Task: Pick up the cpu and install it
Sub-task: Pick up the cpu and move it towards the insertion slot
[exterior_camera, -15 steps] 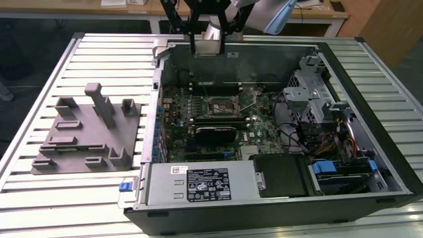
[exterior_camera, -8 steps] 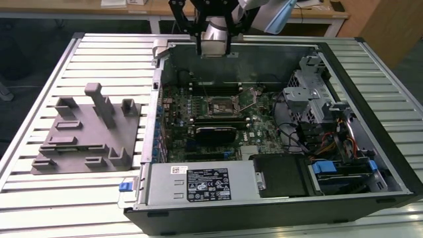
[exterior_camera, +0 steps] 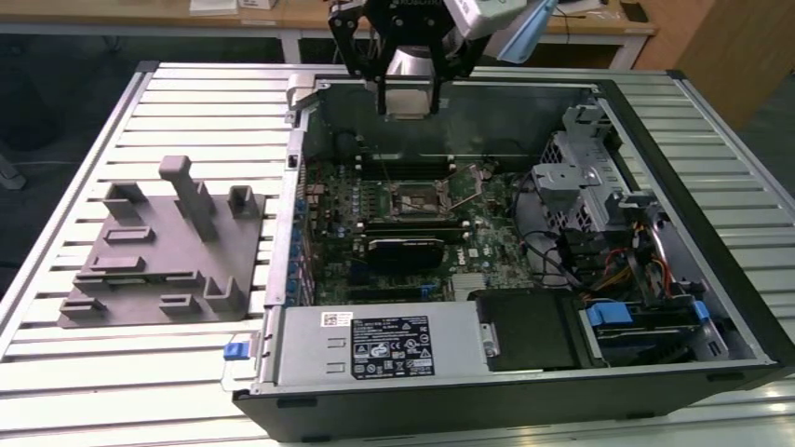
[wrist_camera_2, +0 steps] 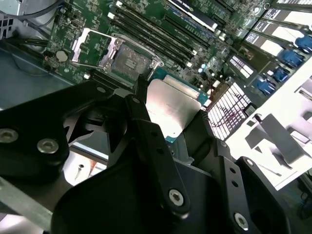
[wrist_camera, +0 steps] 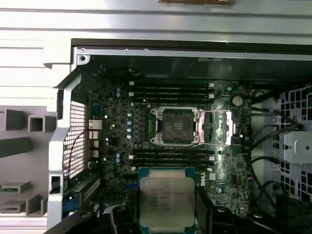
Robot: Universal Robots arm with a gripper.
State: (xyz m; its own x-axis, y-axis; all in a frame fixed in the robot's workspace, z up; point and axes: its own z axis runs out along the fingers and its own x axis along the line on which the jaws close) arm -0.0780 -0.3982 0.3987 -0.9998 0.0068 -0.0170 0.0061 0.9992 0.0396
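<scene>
So at this point the gripper (exterior_camera: 408, 101) had the cpu (wrist_camera: 166, 197) pinched by two opposite edges. The fingers (wrist_camera_2: 141, 105) were only as far apart as the chip is wide, and there was nothing else in the grip. The silvery lid faced the cameras in both wrist views, so it was right side up.

In the exterior view it hung up in the air over the far end of the open case (exterior_camera: 311, 140), well clear of the board (wrist_camera: 117, 126). The socket (wrist_camera: 174, 126) sat bare with its frame (wrist_camera: 217, 127) flipped open to the side, so nothing blocked the way in. The chip wasn't lined up with it though: in the first wrist view a bank of memory slots (wrist_camera: 170, 158) lay between the two. The grey fixture (exterior_camera: 155, 242) sat out on the table (exterior_camera: 74, 372), to the exterior view's left of the case, holding nothing I could see.

My take on doing this bit well:
- Get the chip square over the socket while it's high up, so it never slides sideways across the pins.
- Keep it flat and match the edges and corner marking to the socket.
- Come down straight and slow with no pressing; it should drop in under its own weight.
- Watch that the fingers clear the open frame and lever.

I couldn't tell from these shots whether it was dead level.
</scene>
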